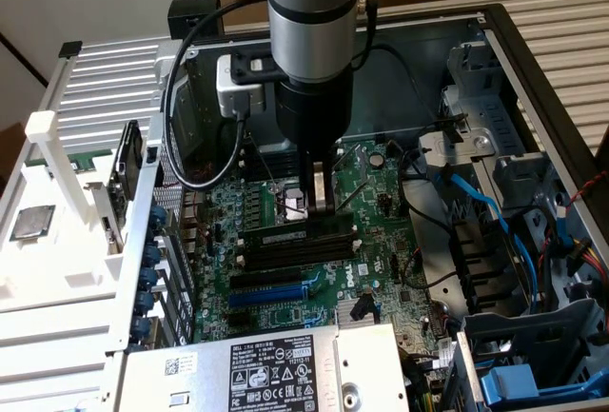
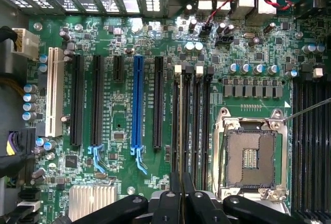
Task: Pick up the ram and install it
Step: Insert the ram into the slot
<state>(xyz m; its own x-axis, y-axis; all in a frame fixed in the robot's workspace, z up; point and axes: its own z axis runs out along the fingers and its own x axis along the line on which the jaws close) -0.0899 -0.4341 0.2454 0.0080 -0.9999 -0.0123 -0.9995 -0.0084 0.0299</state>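
Note:
The ram [image 1: 285, 237] is a long dark stick held on edge over the memory slot farthest from the processor socket [image 1: 293, 205]. My gripper [image 1: 320, 205] comes straight down from the arm, and its two narrow fingers are shut on the stick's upper edge near its middle. In the wrist view the gripper [image 2: 181, 188] is closed over the ram [image 2: 182, 131], seen edge-on as a thin line along the slot between white end clips. The neighbouring black slots [image 2: 204, 131] lie alongside it.
The open socket [image 2: 251, 154] sits close beside the slots. A silver chip [image 1: 30, 222] rests on the white tray at the exterior view's left. Power supply [image 1: 276, 364], blue cables [image 1: 485, 203] and drive bays [image 1: 533, 355] crowd the case.

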